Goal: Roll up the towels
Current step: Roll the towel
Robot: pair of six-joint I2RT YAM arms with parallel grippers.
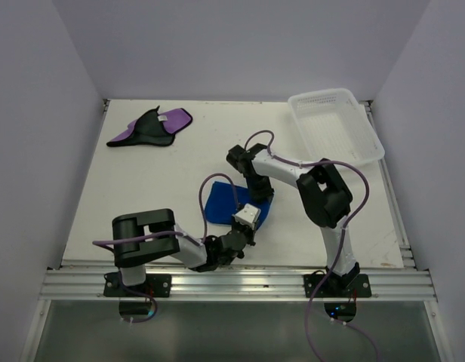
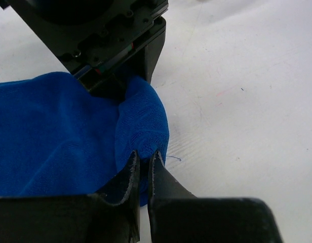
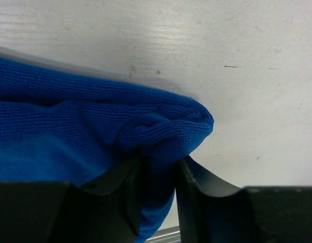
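- counter point(image 1: 142, 196): carries both towels, neither rolled yet.
- blue towel point(image 1: 217, 205): near the centre, one edge bunched, rolling barely begun.
- purple towel point(image 1: 151, 128): far left corner, crumpled, untouched.
- left end effector point(image 2: 144, 162): pressed together, pinching the blue towel's edge.
- right end effector point(image 3: 158, 164): pinching a blue fold.

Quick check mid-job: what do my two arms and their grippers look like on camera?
The left arm and right arm match: white links between chunky black joint housings, a thin purple cable looping along each. The left gripper and right gripper each have two flat matte-black fingers on a black body. I can't make out any markings.
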